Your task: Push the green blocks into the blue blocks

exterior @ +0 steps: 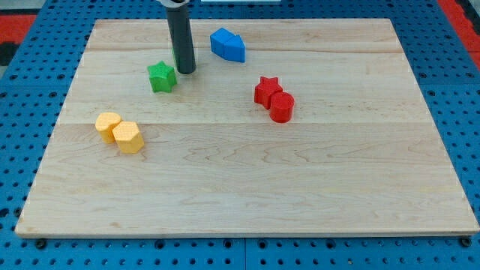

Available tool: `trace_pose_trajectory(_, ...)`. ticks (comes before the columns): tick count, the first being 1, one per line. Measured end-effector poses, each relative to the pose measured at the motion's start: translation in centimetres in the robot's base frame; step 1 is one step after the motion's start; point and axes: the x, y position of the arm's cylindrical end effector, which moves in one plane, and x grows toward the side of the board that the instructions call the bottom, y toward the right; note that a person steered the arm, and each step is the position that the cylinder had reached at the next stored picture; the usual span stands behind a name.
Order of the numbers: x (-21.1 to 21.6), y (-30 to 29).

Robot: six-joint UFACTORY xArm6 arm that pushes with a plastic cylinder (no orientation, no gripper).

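Observation:
A green star-shaped block (161, 76) lies on the wooden board at the view's upper left. A blue block (227, 45), wedge-like in shape, lies near the view's top, up and to the right of the green star. My tip (185, 70) touches the board just right of the green star, between it and the blue block, very close to the star's right side. Two green blocks and two blue shapes show.
A red star (266, 89) and a red cylinder (282, 106) sit together right of centre. Two yellow blocks (120, 132) sit together at the left. The wooden board (247, 187) lies on a blue pegboard surface.

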Motion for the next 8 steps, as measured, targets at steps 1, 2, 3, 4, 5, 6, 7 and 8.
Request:
trace_pose_trajectory(1,-0.8,-4.3)
trace_pose_trajectory(2,-1.9,-4.8)
trace_pose_trajectory(3,-2.0,0.4)
trace_pose_trajectory(4,-1.7,0.7)
trace_pose_trajectory(5,-1.4,0.2)
trace_pose_trajectory(6,3.3,3.1)
trace_pose_trajectory(7,6.3,0.0)
trace_pose_trajectory(8,4.3,-3.3)
